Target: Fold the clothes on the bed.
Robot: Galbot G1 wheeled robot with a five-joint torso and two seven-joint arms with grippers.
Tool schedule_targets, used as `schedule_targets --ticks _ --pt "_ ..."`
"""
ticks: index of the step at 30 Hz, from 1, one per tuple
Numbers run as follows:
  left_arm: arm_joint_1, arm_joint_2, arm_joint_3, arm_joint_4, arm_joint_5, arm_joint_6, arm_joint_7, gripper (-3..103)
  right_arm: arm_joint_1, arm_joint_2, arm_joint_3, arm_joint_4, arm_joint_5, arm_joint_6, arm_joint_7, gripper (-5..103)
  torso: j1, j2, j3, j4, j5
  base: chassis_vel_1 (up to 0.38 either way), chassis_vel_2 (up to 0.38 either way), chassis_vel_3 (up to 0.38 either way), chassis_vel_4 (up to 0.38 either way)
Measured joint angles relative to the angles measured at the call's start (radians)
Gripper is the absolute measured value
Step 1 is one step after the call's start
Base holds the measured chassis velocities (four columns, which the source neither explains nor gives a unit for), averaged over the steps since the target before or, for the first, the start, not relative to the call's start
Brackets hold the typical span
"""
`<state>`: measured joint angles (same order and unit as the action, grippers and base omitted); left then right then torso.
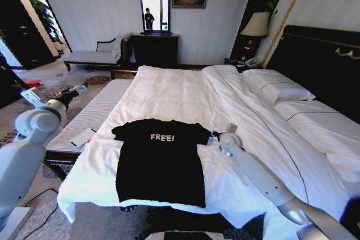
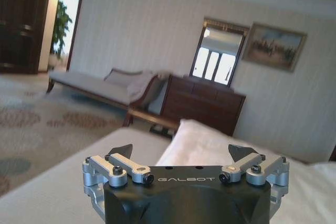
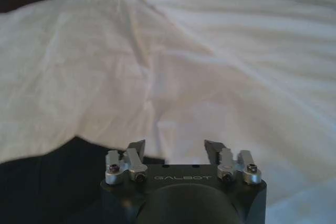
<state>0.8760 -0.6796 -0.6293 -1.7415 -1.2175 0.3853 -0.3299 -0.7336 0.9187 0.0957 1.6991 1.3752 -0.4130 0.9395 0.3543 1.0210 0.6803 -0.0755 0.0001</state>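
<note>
Black cotton T-shirt [image 1: 160,161] lies flat on the bed [image 1: 185,91]; the right gripper [image 3: 174,150] — jaws wide, empty — by its sleeve may pinch duvet too, while the left gripper [image 2: 181,156], wide, hangs aside.

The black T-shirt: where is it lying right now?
In the head view the black T-shirt lies flat on the bed, at its near edge, with the right end effector beside its sleeve.
</note>
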Motion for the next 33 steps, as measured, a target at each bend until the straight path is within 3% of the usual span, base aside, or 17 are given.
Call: schedule_targets --ticks 2,4,9,14,18,24,26,30,33 --pt "0.035 -0.015 0.01 0.01 0.002 0.012 0.0 100 -0.027 -0.017 0.038 0.034 0.004 -0.001 0.003 75 0.0 0.0 0.0 0.0 -0.0002 0.0 0.0 0.0 0.0" --pt "0.045 -0.022 0.02 0.019 -0.004 0.025 -0.001 100 -0.041 -0.023 0.053 0.045 0.006 -0.001 0.004 75 0.0 0.0 0.0 0.0 -0.0001 0.0 0.0 0.0 0.0" --pt "0.043 -0.057 0.086 0.072 -0.044 0.091 -0.009 100 -0.081 -0.028 0.087 0.067 0.009 -0.002 0.005 95 0.0 0.0 0.0 0.0 0.0 0.0 0.0 0.0 0.0" --pt "0.009 -0.096 0.145 0.155 -0.034 0.142 -0.007 100 -0.098 -0.009 0.091 0.074 0.006 -0.005 0.006 100 0.0 0.0 0.0 -0.0006 -0.0001 0.0 0.0 0.0 0.0" --pt "0.014 -0.124 0.143 0.176 -0.003 0.144 -0.006 100 -0.103 0.005 0.089 0.072 0.002 -0.004 0.002 100 0.0 0.0 0.0 0.0005 -0.0002 0.0 0.0 0.0 0.0" --pt "0.091 -0.128 0.029 0.06 -0.013 0.058 -0.001 100 -0.172 0.014 0.147 0.103 -0.015 0.026 -0.062 100 0.0 0.0 0.0 0.0001 0.0002 0.0 0.0 0.0 0.0" --pt "0.157 -0.13 -0.053 -0.021 -0.029 0.027 0.0 100 -0.201 0.029 0.174 0.107 -0.01 0.044 -0.094 100 0.0 0.0 0.0 -0.0011 0.0001 0.0 0.0 0.0 0.0" --pt "0.266 -0.15 -0.179 -0.161 -0.078 -0.005 0.009 100 -0.203 0.064 0.188 0.09 0.018 0.06 -0.126 100 0.0 0.0 0.0 0.0008 0.0001 0.0 0.0 0.0 0.0" --pt "0.322 -0.153 -0.234 -0.242 -0.105 -0.026 0.031 100 -0.189 0.088 0.192 0.074 0.066 0.066 -0.138 100 0.0 0.0 0.0 0.0008 -0.0002 0.0 0.0 0.0 0.0"
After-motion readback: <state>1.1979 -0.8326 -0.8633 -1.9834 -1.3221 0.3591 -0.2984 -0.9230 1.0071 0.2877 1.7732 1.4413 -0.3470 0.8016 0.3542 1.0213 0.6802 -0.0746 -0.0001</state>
